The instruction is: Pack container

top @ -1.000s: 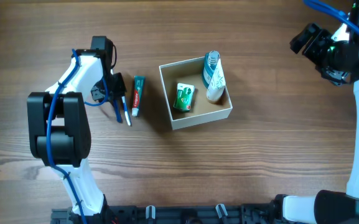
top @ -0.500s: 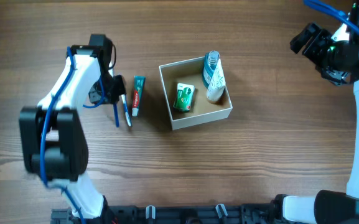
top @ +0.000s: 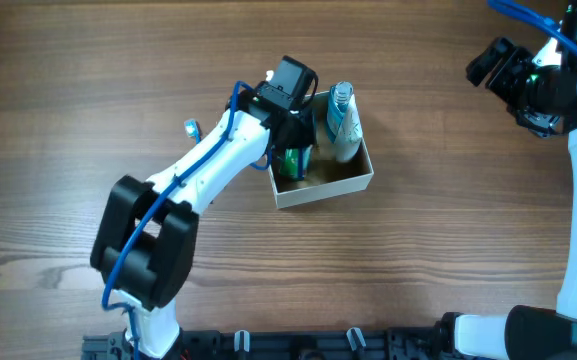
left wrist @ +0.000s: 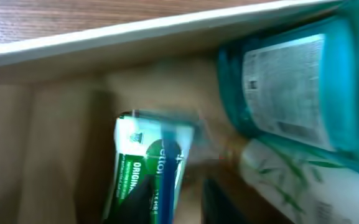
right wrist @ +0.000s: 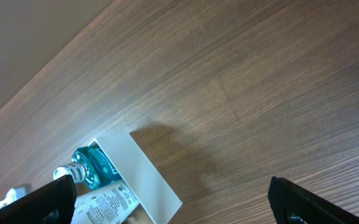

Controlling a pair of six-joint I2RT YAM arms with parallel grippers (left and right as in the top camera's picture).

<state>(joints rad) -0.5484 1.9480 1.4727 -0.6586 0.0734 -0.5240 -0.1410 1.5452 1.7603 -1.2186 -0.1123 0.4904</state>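
The container, a white-walled box with a tan inside, sits at the table's middle. It holds a green soap box, a teal bottle and a white tube. My left gripper hangs over the container's left half. In the left wrist view my left gripper is opening around a blue toothbrush, just above the green soap box, with the teal bottle to the right. My right gripper is far right, wide open and empty.
The left arm stretches across the table left of the container and covers the spot where the small toothpaste tube lay. The container's white wall and the teal bottle show low in the right wrist view, with bare wood around.
My left gripper has swung from the toothbrush's spot on the left to above the container, with the toothbrush in it. The toothpaste tube no longer shows. The right arm has not moved.
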